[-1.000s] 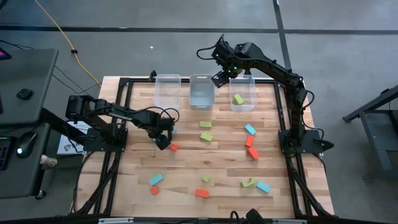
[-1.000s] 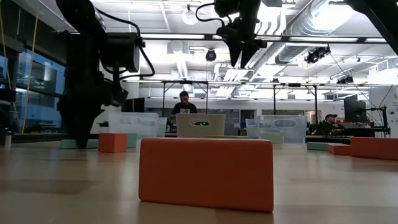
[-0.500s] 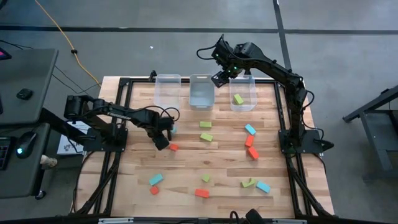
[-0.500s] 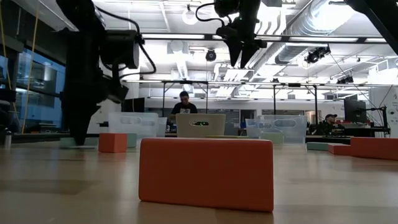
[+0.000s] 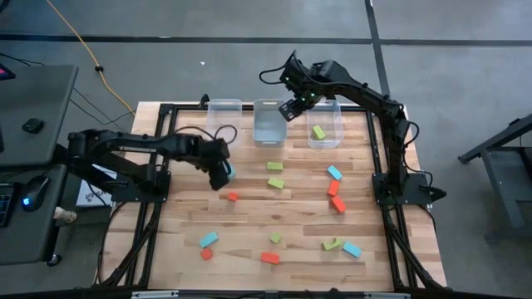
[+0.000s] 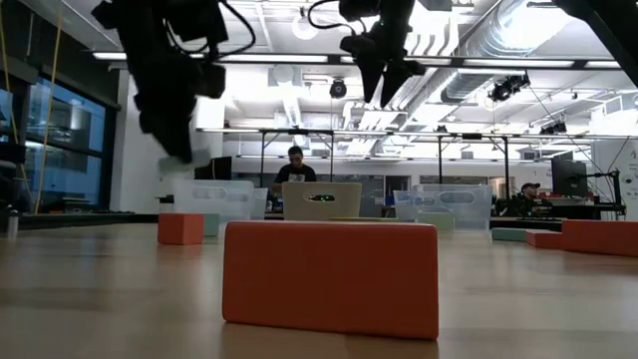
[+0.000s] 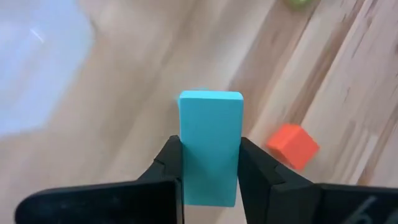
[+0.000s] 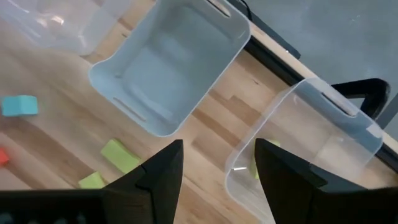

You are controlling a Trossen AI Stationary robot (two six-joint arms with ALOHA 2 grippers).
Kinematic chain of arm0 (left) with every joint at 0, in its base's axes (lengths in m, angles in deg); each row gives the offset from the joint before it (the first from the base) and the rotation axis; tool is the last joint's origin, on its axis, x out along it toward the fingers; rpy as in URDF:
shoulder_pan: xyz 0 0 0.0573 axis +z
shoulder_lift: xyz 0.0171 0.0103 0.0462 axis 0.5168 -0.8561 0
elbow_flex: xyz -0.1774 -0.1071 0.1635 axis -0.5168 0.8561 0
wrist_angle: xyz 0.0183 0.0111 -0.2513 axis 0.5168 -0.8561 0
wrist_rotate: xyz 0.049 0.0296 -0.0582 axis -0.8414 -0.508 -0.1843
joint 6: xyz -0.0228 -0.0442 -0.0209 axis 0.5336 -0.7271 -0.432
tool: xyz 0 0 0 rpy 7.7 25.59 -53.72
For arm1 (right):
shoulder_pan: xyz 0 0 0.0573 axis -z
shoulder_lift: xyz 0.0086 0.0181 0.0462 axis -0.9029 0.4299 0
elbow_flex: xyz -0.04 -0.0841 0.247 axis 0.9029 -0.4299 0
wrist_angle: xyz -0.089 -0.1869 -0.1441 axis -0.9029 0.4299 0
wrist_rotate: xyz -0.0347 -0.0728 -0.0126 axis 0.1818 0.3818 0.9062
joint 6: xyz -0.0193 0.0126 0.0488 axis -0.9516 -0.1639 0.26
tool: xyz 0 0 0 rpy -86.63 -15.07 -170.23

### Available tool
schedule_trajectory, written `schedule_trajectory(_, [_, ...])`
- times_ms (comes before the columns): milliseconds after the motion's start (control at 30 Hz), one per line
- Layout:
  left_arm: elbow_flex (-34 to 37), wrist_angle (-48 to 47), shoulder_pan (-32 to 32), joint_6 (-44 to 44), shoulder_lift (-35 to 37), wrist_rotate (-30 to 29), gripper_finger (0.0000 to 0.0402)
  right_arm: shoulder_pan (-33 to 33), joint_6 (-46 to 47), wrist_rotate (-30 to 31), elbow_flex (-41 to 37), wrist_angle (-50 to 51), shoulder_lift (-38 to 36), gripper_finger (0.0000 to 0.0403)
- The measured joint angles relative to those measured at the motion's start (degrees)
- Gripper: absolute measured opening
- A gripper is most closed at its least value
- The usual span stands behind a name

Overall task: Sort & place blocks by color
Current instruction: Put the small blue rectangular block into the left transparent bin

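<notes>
Light blue, a short bar-shaped block [image 7: 210, 146] sits clamped between the two dark fingers [image 7: 166, 165] of the left end effector [image 5: 223, 176], standing lengthwise out from the grip. Seen from above, this end effector hangs over the left half of the wooden bench [image 5: 249, 224], a little in front of the leftmost clear bin [image 5: 224, 122]. Viewed from bench height, it is lifted well clear of the surface. A small red-orange cube [image 5: 233, 197] lies on the bench just beside and below the held block, not touching it.

The right end effector [image 5: 291, 108] hovers above the back of the bench, over the gap between the middle bin [image 5: 269, 122] and the right bin [image 5: 324, 124]. Its fingers stand apart with nothing between them. One lime green block [image 5: 318, 132] already lies inside the right bin.

The other blocks are scattered across the bench. Two lime green bars [image 5: 275, 174] lie near the centre. A light blue block [image 5: 334, 173] and two red-orange blocks [image 5: 336, 196] lie on the right side. A light blue block [image 5: 208, 240] and a red-orange cube [image 5: 205, 253] lie front left. Near the front edge a red-orange bar [image 5: 268, 257], a small green cube [image 5: 275, 237], another green piece [image 5: 332, 244] and a light blue block [image 5: 352, 249] are spread out.
</notes>
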Motion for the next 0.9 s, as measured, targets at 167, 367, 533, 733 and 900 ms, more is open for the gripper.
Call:
schedule_trajectory(167, [-2.5, 0.9, 5.1, 7.7, 2.1, -0.2, 0.0057, -1.9, 2.3, 0.0, 0.0, 0.0, 0.0, 0.0188])
schedule_trajectory(367, [-6.0, 3.2, 12.4, 17.1, 2.5, -0.2, 0.0058, -4.2, 5.5, 2.6, 0.0, 0.0, 0.0, 0.0188])
schedule_trajectory(533, [-7.8, 6.4, 18.2, 24.2, 2.5, -0.2, 0.0058, -5.7, 8.3, 5.1, 0.0, 0.0, 0.0, 0.0188])
schedule_trajectory(733, [-8.2, 13.2, 25.2, 29.9, 1.8, -0.3, 0.0058, -6.1, 9.1, 5.9, 0.0, 0.0, 0.0, 0.0188])
schedule_trajectory(900, [-8.2, 17.6, 30.2, 29.6, -0.4, -0.4, 0.0058, -5.8, 9.1, 6.2, 0.0, -0.4, 0.0, 0.0188])
